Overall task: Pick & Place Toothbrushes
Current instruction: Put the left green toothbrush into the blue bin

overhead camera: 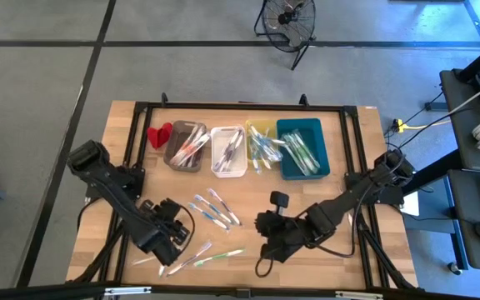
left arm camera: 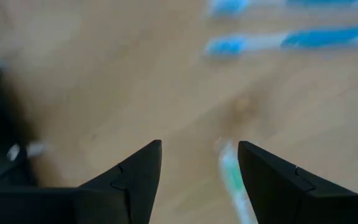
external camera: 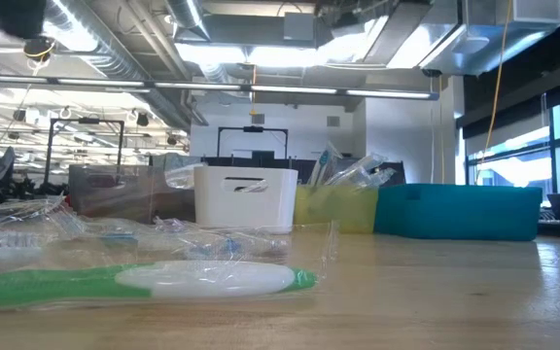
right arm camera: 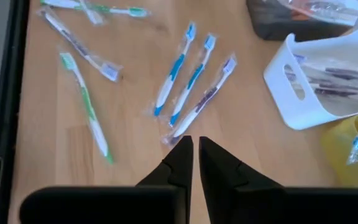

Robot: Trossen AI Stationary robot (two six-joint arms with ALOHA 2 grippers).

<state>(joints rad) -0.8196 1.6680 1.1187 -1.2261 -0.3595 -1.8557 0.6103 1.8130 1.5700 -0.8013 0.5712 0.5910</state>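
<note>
High view, read from left to right. The left gripper (overhead camera: 171,236) hangs low over the near-left part of the wooden table (overhead camera: 348,258), its jaws partly open and holding nothing. In the left wrist view a green toothbrush (left arm camera: 234,180) lies on the wood between the two fingers (left arm camera: 135,177), so the partial opening looks like preparation for a grasp. More loose toothbrushes (overhead camera: 202,257) lie just beside this gripper at the table's near edge, and a small cluster of blue and purple ones (overhead camera: 215,208) lies a little farther in.

Along the far side of the table sit a small red object (overhead camera: 158,135), then four bins in a row: grey (overhead camera: 186,146), white (overhead camera: 227,151), yellow (overhead camera: 261,137) and teal (overhead camera: 303,147). Each already holds toothbrushes. The brushes seem grouped by colour, so the bins likely serve as sorting targets.

Right of centre, the right gripper (overhead camera: 267,248) waits near the table's front edge. Its jaws are closed and empty. The right wrist view confirms this, showing the closed fingers (right arm camera: 179,163) above the blue and purple cluster (right arm camera: 188,81).
</note>
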